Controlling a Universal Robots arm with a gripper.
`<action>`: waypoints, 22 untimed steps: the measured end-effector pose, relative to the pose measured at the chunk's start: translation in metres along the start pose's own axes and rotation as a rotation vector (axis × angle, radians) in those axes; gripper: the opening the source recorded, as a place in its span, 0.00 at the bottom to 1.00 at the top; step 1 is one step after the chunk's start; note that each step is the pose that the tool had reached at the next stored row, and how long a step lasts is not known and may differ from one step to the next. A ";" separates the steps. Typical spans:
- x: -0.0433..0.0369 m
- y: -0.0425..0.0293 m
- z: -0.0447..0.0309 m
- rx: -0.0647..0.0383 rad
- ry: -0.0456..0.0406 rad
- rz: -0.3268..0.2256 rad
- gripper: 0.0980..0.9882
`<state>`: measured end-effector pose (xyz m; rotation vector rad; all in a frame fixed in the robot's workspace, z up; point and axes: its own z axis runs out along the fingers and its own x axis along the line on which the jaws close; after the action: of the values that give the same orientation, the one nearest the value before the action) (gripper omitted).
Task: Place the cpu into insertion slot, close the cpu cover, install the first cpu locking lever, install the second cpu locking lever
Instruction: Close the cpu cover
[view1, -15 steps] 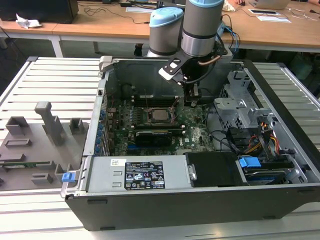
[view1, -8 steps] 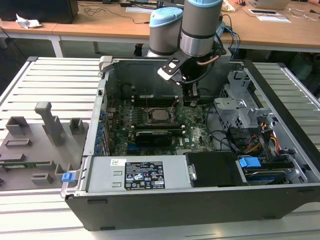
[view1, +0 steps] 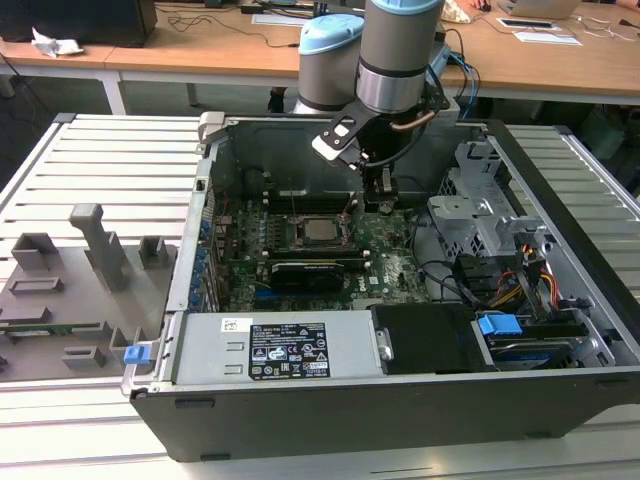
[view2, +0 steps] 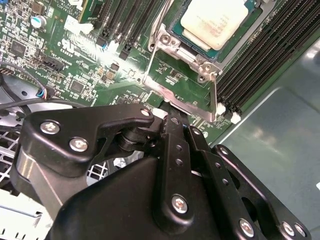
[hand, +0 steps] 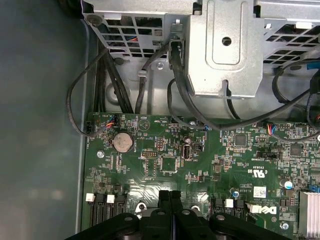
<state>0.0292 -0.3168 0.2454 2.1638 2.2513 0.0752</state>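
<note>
Just off the slot (view1: 296, 232) toward the exterior view's right, gripper (view1: 378, 200) sits low over the board (view1: 395, 262), fingers (hand: 164, 200) together on nothing, tips just beside the cover (view2: 180, 97) edge in the second wrist view, cpu (view2: 214, 19) seated in slot straight beyond the tips, cover looks down around it.

There is one open dark-grey metal computer case (view1: 400, 420), one green circuit motherboard (view1: 395, 265), one square silver-topped cpu (view1: 319, 229), one long black expansion card (view1: 305, 272), one round silver coin battery (hand: 122, 142) and one grey plastic fixture tray (view1: 40, 300).
</note>
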 end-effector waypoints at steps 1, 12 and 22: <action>0.0000 -0.0005 0.0000 0.000 0.0000 0.000 0.01; 0.0003 -0.0084 -0.0004 0.000 0.0001 0.000 0.01; 0.0006 -0.0151 -0.0007 0.000 0.0001 0.000 0.01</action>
<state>0.0141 -0.3168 0.2454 2.1638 2.2514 0.0753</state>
